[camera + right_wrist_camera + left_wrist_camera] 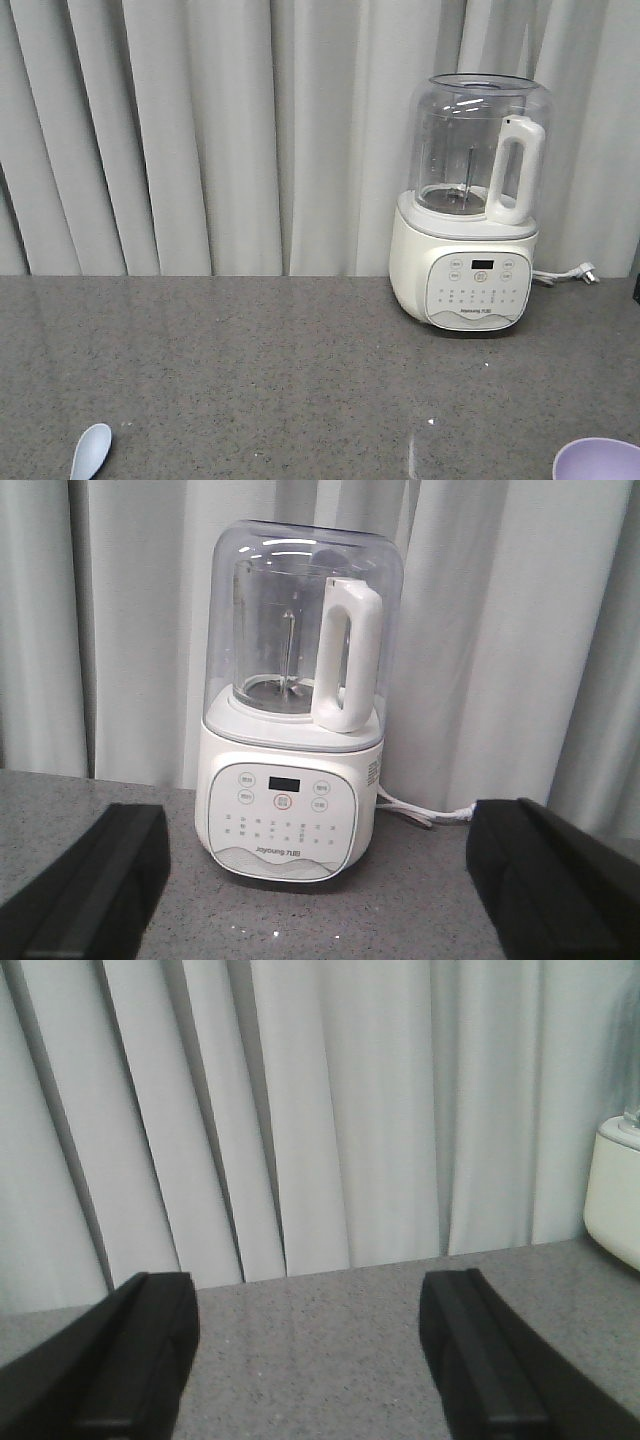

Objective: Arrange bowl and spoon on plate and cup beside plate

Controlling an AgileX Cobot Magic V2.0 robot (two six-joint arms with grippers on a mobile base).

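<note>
The pale blue spoon (90, 451) lies at the bottom left edge of the front view, only its scoop end showing. The lavender bowl (598, 460) peeks in at the bottom right corner, cut off by the frame. The plate and the cup are out of view. My left gripper (310, 1360) is open over bare grey counter, facing the curtain, with nothing between its black fingers (140, 1360). Wide open as well, my right gripper (315, 885) faces the blender with only counter between its fingers (545, 880). Only a dark sliver of my right gripper shows in the front view, at the right edge.
A white blender (470, 200) with a clear jug stands at the back right of the speckled grey counter (250, 370); its base also shows as the blender (615, 1195) at the left wrist view's right edge. Its cord and plug (575, 273) trail right. Grey curtains (200, 130) close off the back.
</note>
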